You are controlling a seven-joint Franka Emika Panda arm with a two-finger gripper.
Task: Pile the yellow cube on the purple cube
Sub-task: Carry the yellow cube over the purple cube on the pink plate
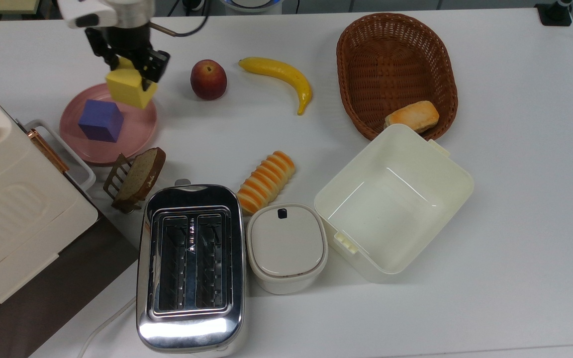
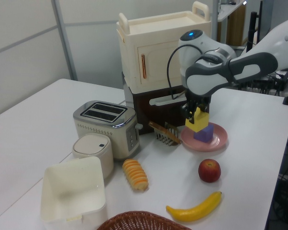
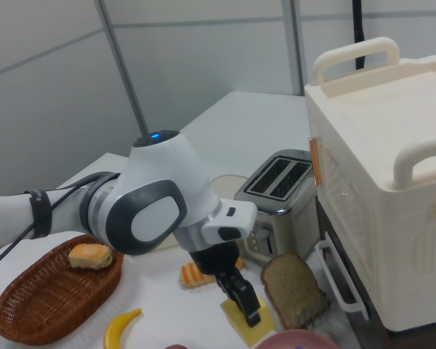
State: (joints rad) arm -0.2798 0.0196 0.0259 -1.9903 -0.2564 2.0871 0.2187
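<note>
Three views, taken in turn; no brand, label or readable writing on anything.

Top view. White table [image 1: 515, 199], matte. Gripper [image 1: 128, 63] clamps the yellow cube [image 1: 130, 89], which hangs tilted over the pink plate [image 1: 142, 124] at its upper edge. Purple cube [image 1: 100, 120] sits on the plate, just beside the yellow one toward the top view's lower left; the two do not touch. Red apple [image 1: 208, 79] and banana [image 1: 281, 77] lie on the top view's right of the plate, apart from each other. Brown wicker basket [image 1: 396, 59] holds a bread roll [image 1: 412, 116]. An open cream box [image 1: 393, 199], a lidded cream pot [image 1: 286, 246], a chrome two-slot toaster [image 1: 190, 268] and a ridged orange bread [image 1: 265, 181] fill the lower middle. A slice of brown bread [image 1: 140, 175] leans in a small rack. A cream cabinet [image 1: 8, 223] stands at the top view's left edge.

Left view. Yellow cube [image 2: 198, 123] is held in the air off to one side of the purple cube [image 2: 204, 133], not yet over it, with a gap between the two. Gripper [image 2: 197, 113] grasps it from above. Grey wall panels stand behind the table, office clutter at the left view's right.

Right view. Gripper [image 3: 247, 309] is closed on the yellow cube [image 3: 241, 323], near the plate rim [image 3: 298, 340]. Grey partition panels behind.
</note>
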